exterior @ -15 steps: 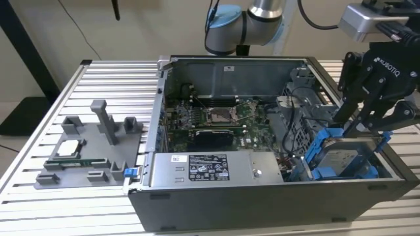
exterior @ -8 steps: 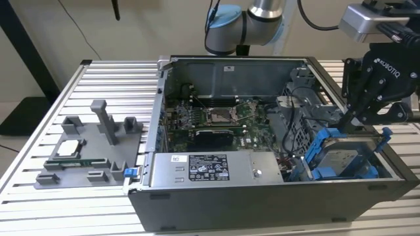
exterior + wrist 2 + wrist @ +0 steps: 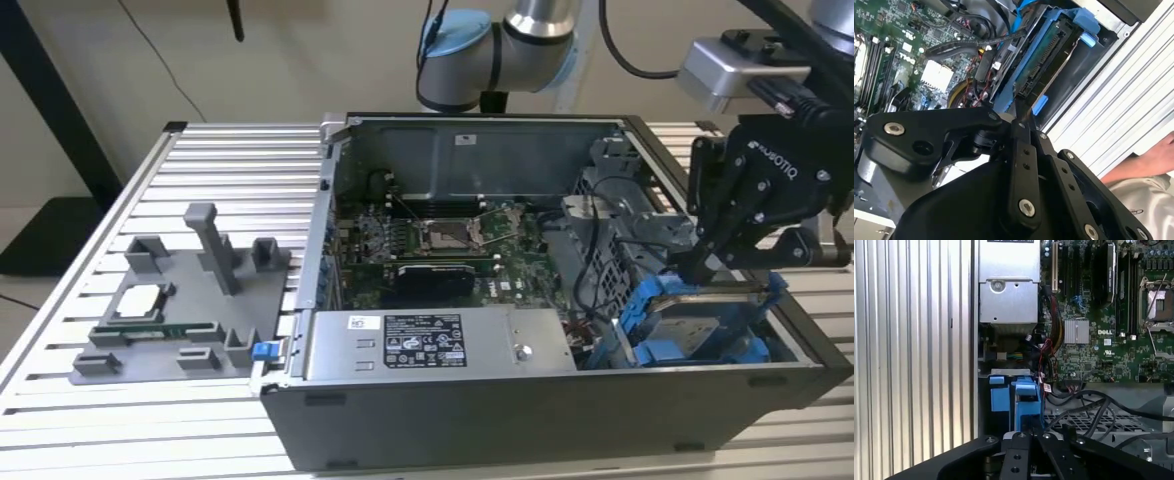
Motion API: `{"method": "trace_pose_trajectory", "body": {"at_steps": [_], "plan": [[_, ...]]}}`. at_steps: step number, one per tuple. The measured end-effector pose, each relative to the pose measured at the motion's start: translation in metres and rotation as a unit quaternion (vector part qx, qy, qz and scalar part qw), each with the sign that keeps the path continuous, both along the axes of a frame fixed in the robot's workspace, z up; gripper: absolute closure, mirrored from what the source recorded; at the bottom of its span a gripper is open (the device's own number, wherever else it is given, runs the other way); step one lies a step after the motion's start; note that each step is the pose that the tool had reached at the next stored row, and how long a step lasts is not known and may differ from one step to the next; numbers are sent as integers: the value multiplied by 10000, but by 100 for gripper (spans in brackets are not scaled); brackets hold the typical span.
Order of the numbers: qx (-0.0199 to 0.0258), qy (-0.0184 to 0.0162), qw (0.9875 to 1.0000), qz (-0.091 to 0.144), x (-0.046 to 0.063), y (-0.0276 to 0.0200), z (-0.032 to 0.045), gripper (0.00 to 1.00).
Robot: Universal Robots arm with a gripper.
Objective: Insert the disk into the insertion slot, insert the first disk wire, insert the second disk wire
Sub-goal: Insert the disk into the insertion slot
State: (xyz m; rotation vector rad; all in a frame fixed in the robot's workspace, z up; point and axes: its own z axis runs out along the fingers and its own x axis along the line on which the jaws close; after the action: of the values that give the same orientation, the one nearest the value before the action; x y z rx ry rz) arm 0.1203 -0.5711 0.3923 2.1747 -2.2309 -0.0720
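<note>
Surface: A table [image 3: 200,140] of ribbed aluminium slats carried all the work.
Room: A plain beige wall [image 3: 307,50] stood behind the table. In the second wrist view, a person's arm [image 3: 1151,155] lay past the table edge.
Layout: An open computer case [image 3: 534,410] sat toward the exterior view's right. A grey fixture tray [image 3: 200,300] with moulded posts sat just beside it, on the exterior view's left.
Near materials: The case's near wall was dark matt metal. Just behind it lay the power-supply box [image 3: 441,340], bare grey sheet steel with a printed label.
Middle materials: A green motherboard [image 3: 441,240] with a square socket lay flat on the case floor. In the first wrist view, black cables [image 3: 1089,405] looped over perforated grey metal.
Far materials: The robot arm [image 3: 521,40], a silver tube with pale blue joint caps, rose behind the case's rear wall.
Disk: The disk [image 3: 701,322] was flat and silver-grey, in a bright blue plastic carrier. It lay tilted in the insertion slot [image 3: 650,305] of the drive cage, at the case's near corner on the exterior view's right.
End effector: The gripper [image 3: 699,268], black with jointed link fingers, pointed down directly over the disk, its tips at the disk's upper edge.
Grip: In both wrist views the fingers were drawn together with nothing between them, at the end of the disk's carrier.
</note>
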Motion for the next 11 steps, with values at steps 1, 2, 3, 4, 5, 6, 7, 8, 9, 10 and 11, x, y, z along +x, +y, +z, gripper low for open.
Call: {"method": "trace_pose_trajectory", "body": {"at_steps": [1,2,3,4,5,6,7,8,9,10,11], "plan": [[-3,0,10000,-3,0,0,-18,100],[-4,0,10000,-6,0,0,-37,100],[-6,0,10000,-9,0,0,-51,100],[-7,0,10000,-10,0,0,-51,100],[-7,4,10000,-11,-1,0,-26,100],[-8,7,10000,-12,-1,0,18,100],[-6,7,10000,-12,-1,0,61,100],[-6,8,10000,-12,-1,0,106,100],[-6,8,10000,-12,0,0,152,100],[-6,8,10000,-11,0,2,180,100],[-5,8,10000,-11,0,5,188,100]]}}
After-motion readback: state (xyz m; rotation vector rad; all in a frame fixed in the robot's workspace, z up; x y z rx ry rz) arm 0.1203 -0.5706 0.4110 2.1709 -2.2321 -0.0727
